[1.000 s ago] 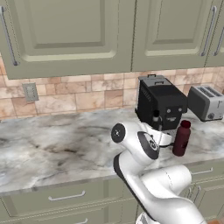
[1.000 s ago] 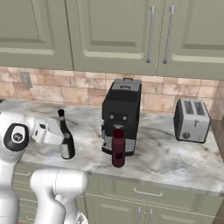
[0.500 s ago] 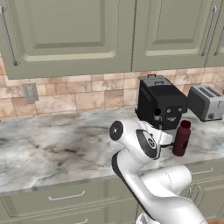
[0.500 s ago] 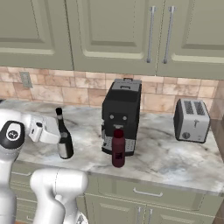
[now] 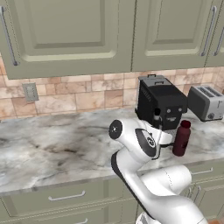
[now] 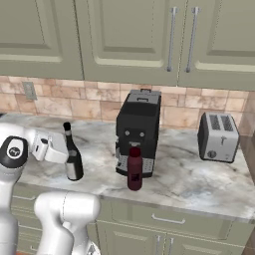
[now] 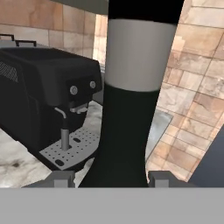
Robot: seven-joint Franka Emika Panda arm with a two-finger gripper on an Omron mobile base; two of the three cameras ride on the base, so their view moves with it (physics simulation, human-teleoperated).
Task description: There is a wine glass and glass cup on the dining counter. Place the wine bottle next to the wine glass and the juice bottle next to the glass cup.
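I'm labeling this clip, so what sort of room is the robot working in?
A home kitchen, apparently: a coffee machine and a toaster stand on a marble worktop under green wall cupboards, with a tiled backsplash behind.

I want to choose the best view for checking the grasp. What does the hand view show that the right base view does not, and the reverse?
The hand view alone shows the gripper fingertips either side of the wine bottle, and the coffee machine's drip tray up close. The right base view alone shows the whole wine bottle standing on the marble worktop, the juice bottle, the toaster and the cabinets. Both show the wine bottle and the coffee machine.
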